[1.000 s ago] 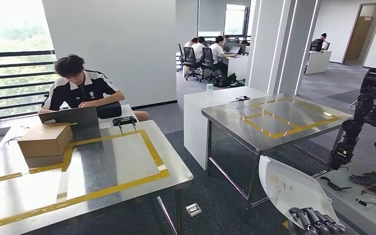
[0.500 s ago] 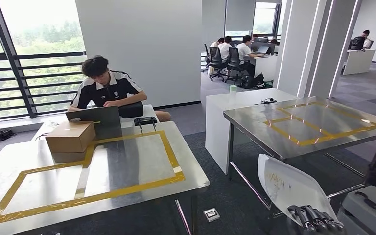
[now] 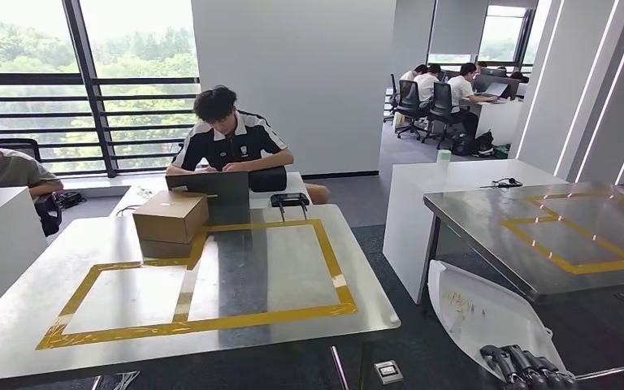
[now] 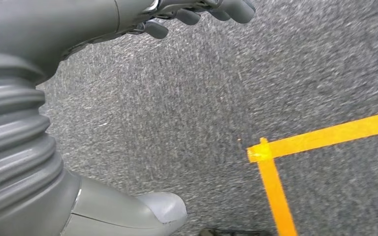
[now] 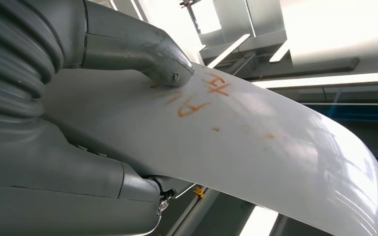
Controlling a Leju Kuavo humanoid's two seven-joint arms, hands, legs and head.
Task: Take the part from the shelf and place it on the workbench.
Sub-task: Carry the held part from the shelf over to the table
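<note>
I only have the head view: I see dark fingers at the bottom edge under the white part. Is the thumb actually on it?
Observer: Yes. In the right wrist view the right hand has its thumb pressed on the white part, beside orange handwriting.
Operator: And the left hand? I have nothing on it.
Observer: The left hand hangs over grey carpet and holds nothing; its fingers are open, wide apart from the thumb.
Operator: Anything on the floor under it?
Observer: A corner of orange floor tape on the carpet.
</note>
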